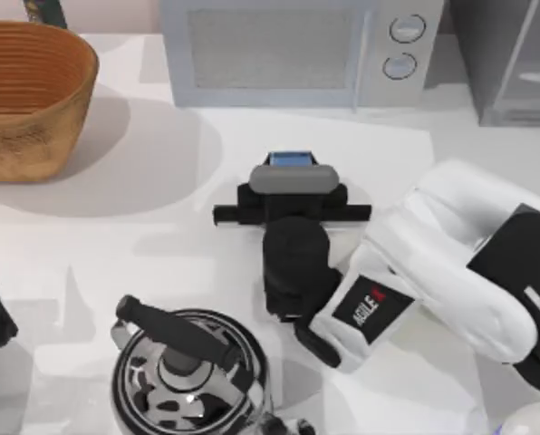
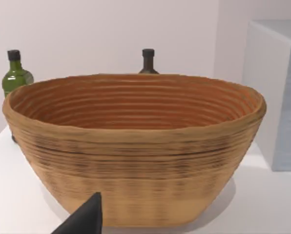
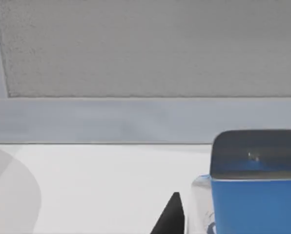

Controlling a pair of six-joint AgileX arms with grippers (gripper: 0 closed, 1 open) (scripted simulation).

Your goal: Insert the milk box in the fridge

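Milk box [image 1: 290, 160] (mostly under right arm)

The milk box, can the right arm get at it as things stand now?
Probably yes. The right gripper has the milk box between its fingers in front of the microwave, and the right wrist view shows the carton's blue top close beside a fingertip, with nothing between them.

Blue-topped milk box [image 1: 291, 160], seemingly upright, left of fridge [image 1: 515, 63].

Blue-topped milk box [image 3: 255, 204], tan ribbed basket [image 2: 135, 146], light grey microwave [image 1: 279, 50]
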